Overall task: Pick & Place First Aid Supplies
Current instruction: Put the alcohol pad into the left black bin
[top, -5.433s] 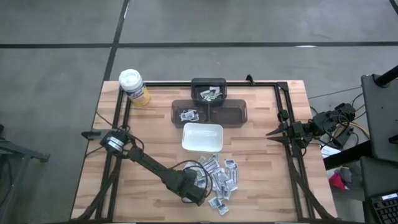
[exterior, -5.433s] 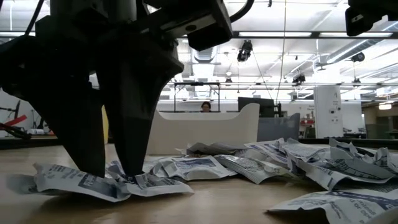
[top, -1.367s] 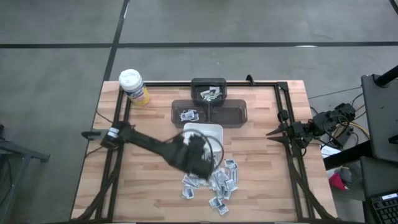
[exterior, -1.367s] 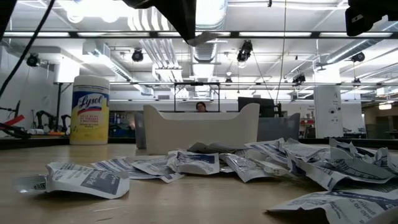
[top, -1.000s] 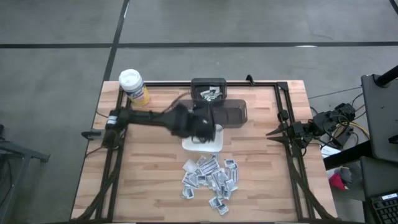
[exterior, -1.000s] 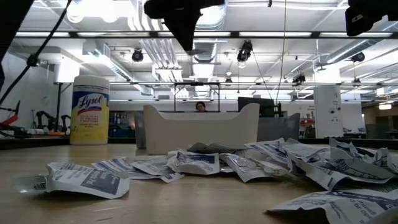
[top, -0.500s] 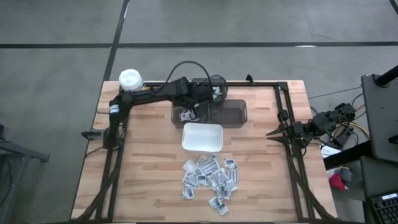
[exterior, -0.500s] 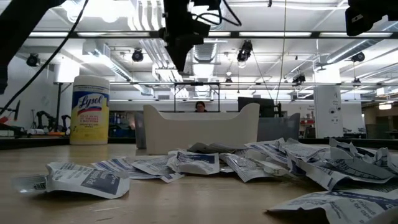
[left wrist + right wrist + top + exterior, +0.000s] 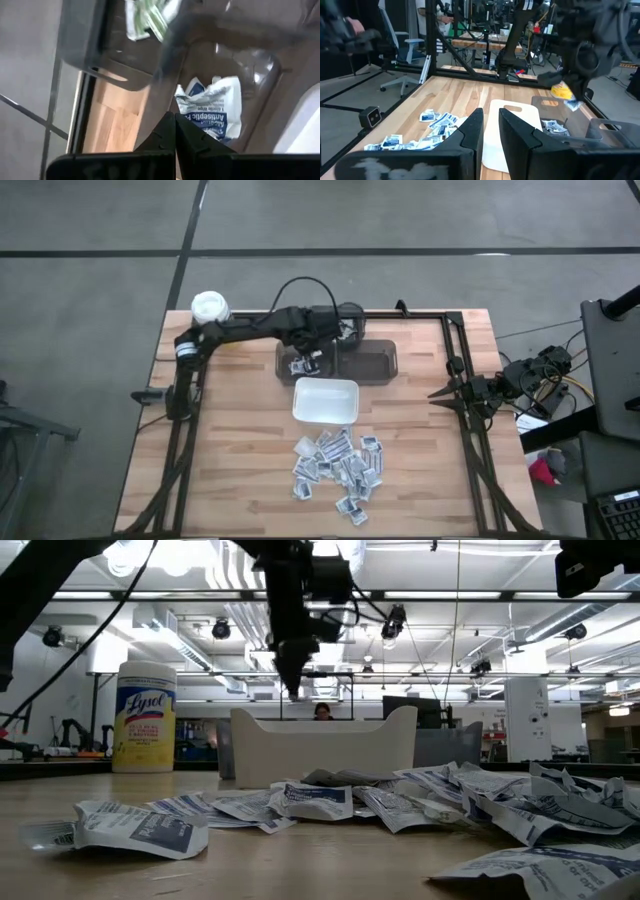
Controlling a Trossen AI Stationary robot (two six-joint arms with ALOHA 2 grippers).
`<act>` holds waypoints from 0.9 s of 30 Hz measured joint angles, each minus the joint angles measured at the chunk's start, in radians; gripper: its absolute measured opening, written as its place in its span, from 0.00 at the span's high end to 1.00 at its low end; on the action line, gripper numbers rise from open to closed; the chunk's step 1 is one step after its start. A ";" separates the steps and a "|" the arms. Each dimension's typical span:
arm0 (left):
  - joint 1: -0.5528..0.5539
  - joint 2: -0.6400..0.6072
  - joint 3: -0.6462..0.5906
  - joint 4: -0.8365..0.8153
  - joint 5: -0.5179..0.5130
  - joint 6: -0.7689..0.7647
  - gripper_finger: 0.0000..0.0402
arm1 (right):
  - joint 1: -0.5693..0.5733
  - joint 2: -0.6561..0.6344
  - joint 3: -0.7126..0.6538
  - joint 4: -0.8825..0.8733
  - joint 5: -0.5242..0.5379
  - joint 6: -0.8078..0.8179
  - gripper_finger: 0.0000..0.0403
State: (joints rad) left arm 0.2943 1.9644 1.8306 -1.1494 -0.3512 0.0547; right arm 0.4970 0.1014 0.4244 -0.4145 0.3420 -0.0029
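Note:
My left gripper (image 9: 314,355) hangs over the left compartment of the dark tray (image 9: 372,364), pointing steeply down and shut on a white and blue packet (image 9: 212,110). Other packets (image 9: 302,366) lie in that compartment. A heap of first aid supplies (image 9: 340,470) lies on the wood near the front. The white dish (image 9: 325,401) stands between heap and tray. My right gripper (image 9: 490,122) waits at the table's right edge, open, with nothing between its fingers. My left gripper pinches the packet by one edge (image 9: 184,116) between its two fingertips, coming from above and slanting down. The packet sticks out beyond the fingertips, lifted clear above the tray's floor; in the right wrist view it hangs as a small blue-white scrap (image 9: 573,104) under the fingers.
A yellow canister with a white lid (image 9: 213,315) stands at the far left corner. The tray's back compartment (image 9: 336,330) holds green and white packets. A black frame rail (image 9: 420,314) runs along the table's far and side edges. Bare wood lies left of the heap.
My left gripper has swung from the heap toward the table's far edge, over the dark tray's left compartment. It has risen and rolled its wrist, shutting on the packet.

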 joint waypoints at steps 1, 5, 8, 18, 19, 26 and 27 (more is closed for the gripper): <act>0.000 0.000 -0.028 0.015 0.000 0.010 1.00 | 0.000 0.000 0.000 0.000 0.000 0.000 0.85; 0.000 0.000 -0.132 0.082 0.000 0.035 1.00 | 0.000 0.000 0.000 0.000 0.000 0.003 0.85; 0.000 0.000 -0.194 0.137 -0.001 0.061 1.00 | 0.000 0.000 0.000 0.000 0.000 0.003 0.85; 0.010 0.000 -0.301 0.243 -0.013 0.085 1.00 | 0.000 0.000 0.000 0.000 0.000 0.003 0.85; 0.012 0.000 -0.306 0.245 -0.013 0.088 1.00 | 0.000 0.000 0.000 0.001 0.000 0.003 0.85; 0.012 0.000 -0.312 0.254 -0.001 0.092 1.00 | 0.000 0.000 0.000 0.001 0.000 0.003 0.85; 0.012 0.000 -0.312 0.255 0.000 0.092 1.00 | 0.000 0.000 0.000 0.001 0.000 0.003 0.85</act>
State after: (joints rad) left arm 0.3065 1.9648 1.5188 -0.8944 -0.3515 0.1471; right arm 0.4973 0.1017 0.4244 -0.4137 0.3420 0.0005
